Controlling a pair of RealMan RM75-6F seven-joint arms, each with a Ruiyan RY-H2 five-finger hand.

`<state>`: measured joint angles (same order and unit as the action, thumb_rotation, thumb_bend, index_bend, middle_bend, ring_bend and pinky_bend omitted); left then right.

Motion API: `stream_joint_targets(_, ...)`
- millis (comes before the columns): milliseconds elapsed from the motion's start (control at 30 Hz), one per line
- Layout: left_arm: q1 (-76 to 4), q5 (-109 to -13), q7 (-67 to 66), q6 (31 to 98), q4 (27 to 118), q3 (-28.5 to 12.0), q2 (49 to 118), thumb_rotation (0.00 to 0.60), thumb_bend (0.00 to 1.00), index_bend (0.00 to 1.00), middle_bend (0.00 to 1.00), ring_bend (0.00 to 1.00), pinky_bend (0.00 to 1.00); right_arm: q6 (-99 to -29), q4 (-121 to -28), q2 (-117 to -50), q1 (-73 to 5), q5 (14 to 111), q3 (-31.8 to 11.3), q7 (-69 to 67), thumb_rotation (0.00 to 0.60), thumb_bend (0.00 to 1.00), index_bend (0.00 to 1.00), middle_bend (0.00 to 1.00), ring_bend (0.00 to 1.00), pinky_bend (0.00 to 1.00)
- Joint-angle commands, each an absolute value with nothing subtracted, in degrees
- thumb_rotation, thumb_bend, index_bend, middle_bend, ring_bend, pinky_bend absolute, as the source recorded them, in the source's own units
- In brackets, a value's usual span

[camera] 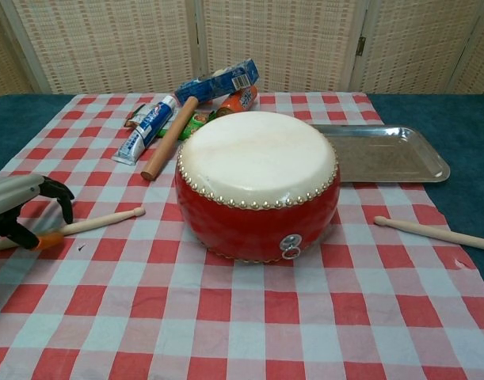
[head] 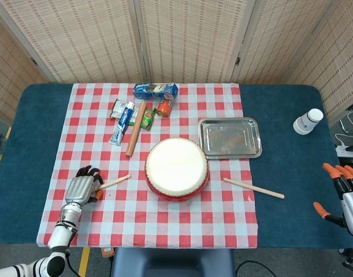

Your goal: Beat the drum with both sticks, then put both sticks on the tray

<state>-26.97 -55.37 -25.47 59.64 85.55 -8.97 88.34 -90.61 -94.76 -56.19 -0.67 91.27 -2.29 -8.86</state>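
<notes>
Checkered cloth holds red drum; left hand fingers straddle pale stick, apart.

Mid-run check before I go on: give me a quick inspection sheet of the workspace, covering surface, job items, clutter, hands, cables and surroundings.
Surface: blue table with a red-checked cloth.
Job's things: drum at cloth centre; left drumstick lying flat on the cloth; right drumstick lying flat, untouched; tray holds no stick.
Clutter: toothpaste tube, rolling pin, blue box and small packets behind the drum; white bottle at far right.
Hands: left hand over the left drumstick's handle end, grasp not confirmed; right hand open at the table's right edge, away from its stick.
Cables: one off the table's right side.
Surroundings: woven screen panels behind.
</notes>
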Motion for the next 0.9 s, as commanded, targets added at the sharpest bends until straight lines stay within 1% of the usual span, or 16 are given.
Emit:
stream_joint_targets(33,-27.3,-54.8,-25.8,59.7,85.3,-8.9,88.7,0.600,0.39,0.44,0.13,0.00,0.06,-90.7,-94.7,-56.1,-0.6,91.2,-2.2,-8.9,0.600,0.16,0.00,0.14,0.00,0.09)
stream_joint_targets(233,-27.7,-54.1,-26.4,59.8,85.0,-8.7,89.0,0.600,0.39,0.45,0.13,0.00,0.06,-90.9,-94.8,-56.0,-0.4,91.1,-2.3,-9.1,0.600,0.16,0.00,0.14,0.00,0.09)
stream_joint_targets(467,-28.3,-53.5,-27.2,59.7,85.1,-7.9,89.2,0.600,0.40,0.54,0.15,0.00,0.06,-91.0,-94.7,-56.1,-0.2,90.9,-2.3,-9.5,0.600,0.16,0.00,0.14,0.00,0.09)
stream_joint_targets(600,-27.7,-54.4,-24.9,60.9,86.0,-8.2,88.7,0.600,0.42,0.59,0.18,0.01,0.06,-91.5,-94.8,-55.9,0.0,91.0,-2.4,-9.7,0.600,0.16,0.00,0.14,0.00,0.09)
stream_joint_targets(733,-25.2,-59.2,-18.4,64.9,88.0,-8.2,87.1,0.600,0.42,0.61,0.21,0.03,0.06,-91.8,-94.9,-55.8,0.1,91.1,-2.4,-9.7,0.600,0.16,0.00,0.14,0.00,0.09)
stream_joint_targets(800,-23.5,-62.2,-12.3,66.5,89.1,-8.3,85.5,0.600,0.42,0.60,0.22,0.04,0.06,-91.7,-94.9,-55.7,0.1,91.1,-2.4,-9.6,0.600,0.16,0.00,0.14,0.00,0.09)
stream_joint_targets(900,-20.8,-66.7,0.7,68.2,89.8,-9.0,83.4,0.600,0.42,0.60,0.24,0.06,0.07,-91.6,-95.0,-55.8,0.0,91.2,-2.4,-9.4,0.600,0.16,0.00,0.14,0.00,0.09)
